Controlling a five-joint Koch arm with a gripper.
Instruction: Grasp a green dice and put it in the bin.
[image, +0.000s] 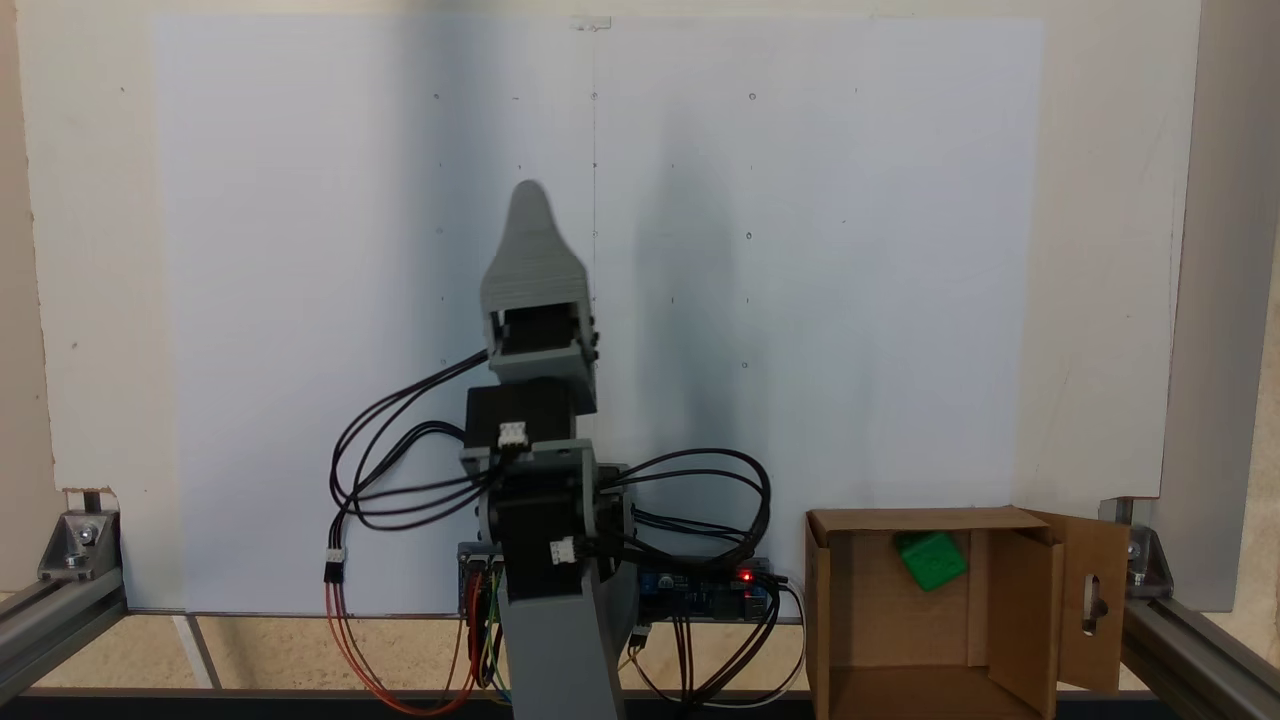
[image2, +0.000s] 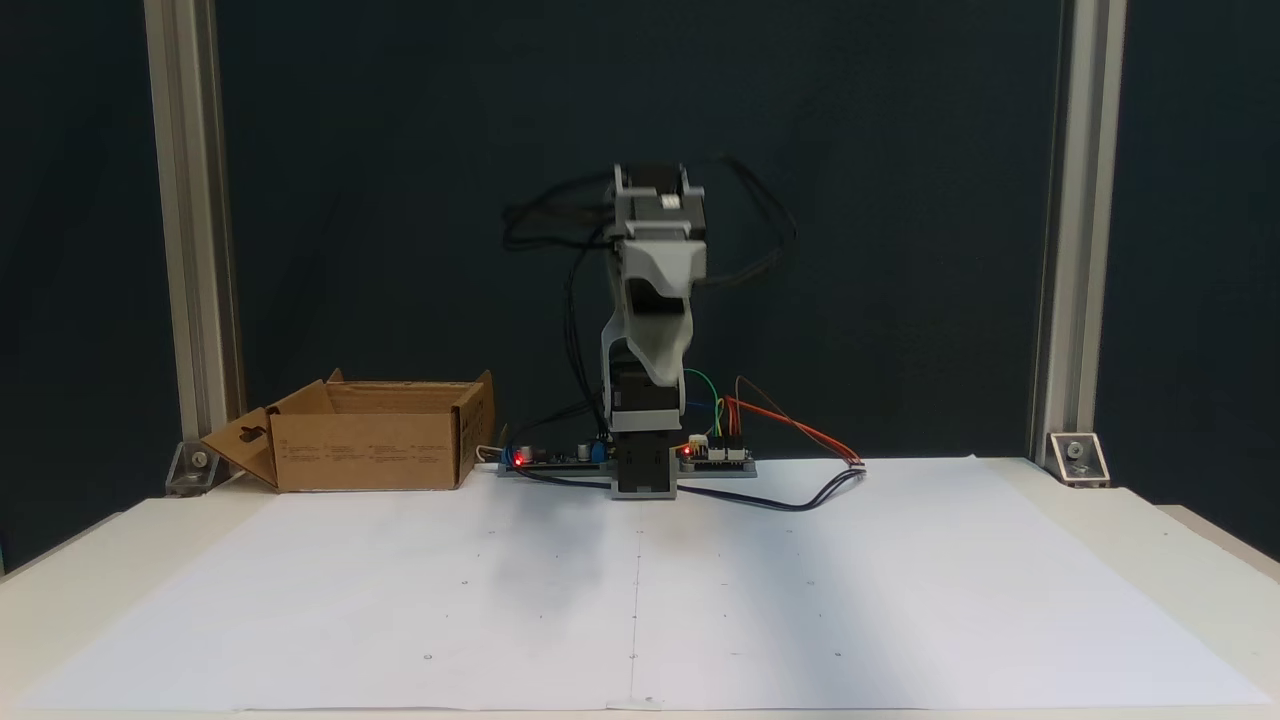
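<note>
The green dice lies inside the bin, near its back wall in a fixed view. From the front the bin is a brown cardboard box left of the arm's base, and its walls hide the dice. The gripper is raised over the white sheet, well apart from the bin, with nothing seen in it. Seen from the front, the gripper points toward the camera and downward. Only one grey jaw tip shows, so I cannot tell whether the jaws are open or shut.
A controller board with a red light and loose cables sit at the arm's base. Aluminium frame posts stand at both sides. A white sheet with small dots covers the table. The bin's slotted flap hangs outward.
</note>
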